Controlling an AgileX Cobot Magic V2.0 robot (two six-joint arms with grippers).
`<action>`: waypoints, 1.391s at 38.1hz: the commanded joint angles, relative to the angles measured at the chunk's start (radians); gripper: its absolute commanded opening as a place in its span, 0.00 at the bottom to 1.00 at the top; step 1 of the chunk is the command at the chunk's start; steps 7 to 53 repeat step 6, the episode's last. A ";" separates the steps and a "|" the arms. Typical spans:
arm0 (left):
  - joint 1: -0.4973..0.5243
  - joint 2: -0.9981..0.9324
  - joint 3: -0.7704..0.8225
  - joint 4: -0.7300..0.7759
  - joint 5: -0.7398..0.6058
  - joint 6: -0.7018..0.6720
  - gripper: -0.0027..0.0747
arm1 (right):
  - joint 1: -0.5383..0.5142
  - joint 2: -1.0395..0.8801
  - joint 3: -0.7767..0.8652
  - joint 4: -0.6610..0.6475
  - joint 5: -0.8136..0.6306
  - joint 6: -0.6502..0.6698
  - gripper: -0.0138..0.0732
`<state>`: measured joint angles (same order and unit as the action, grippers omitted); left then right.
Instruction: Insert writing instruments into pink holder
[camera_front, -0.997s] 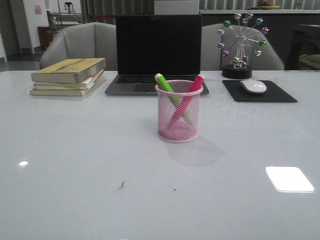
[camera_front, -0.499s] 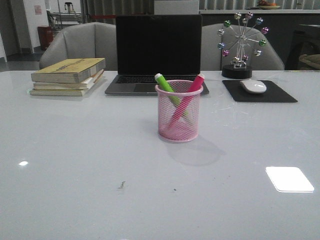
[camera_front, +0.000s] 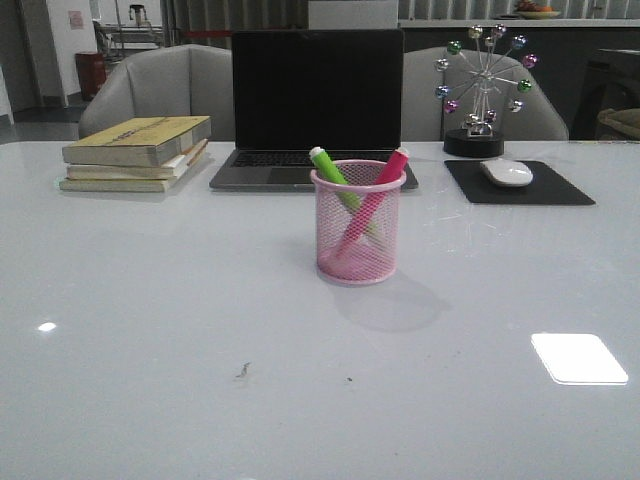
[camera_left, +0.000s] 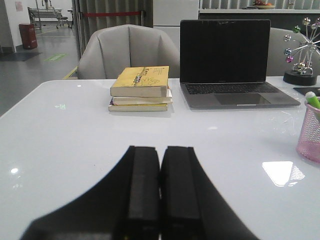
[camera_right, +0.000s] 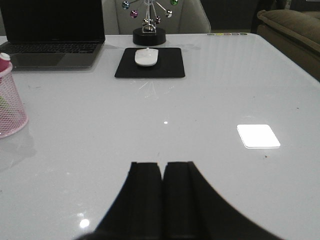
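Table: markers in holder.

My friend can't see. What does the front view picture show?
A pink wire-mesh pen cup stands mid-table holding a bright green marker and a pink marker, crossed. Behind it are a dark-screened open laptop, stacked yellow books and a white mouse.

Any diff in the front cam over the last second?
Nothing visibly changed. The green marker and pink marker stay crossed in the pink holder, and no arm appears in the front view in any of the three pictures.
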<state>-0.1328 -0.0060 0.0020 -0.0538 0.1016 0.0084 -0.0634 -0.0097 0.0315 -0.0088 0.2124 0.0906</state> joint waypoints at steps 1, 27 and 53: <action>0.003 -0.020 0.018 0.000 -0.076 -0.008 0.16 | 0.001 -0.019 -0.007 -0.001 -0.092 -0.005 0.22; 0.003 -0.020 0.018 0.000 -0.076 -0.008 0.16 | 0.001 -0.019 -0.007 -0.001 -0.092 -0.005 0.22; 0.003 -0.020 0.018 0.000 -0.076 -0.008 0.16 | 0.001 -0.019 -0.007 -0.001 -0.092 -0.005 0.22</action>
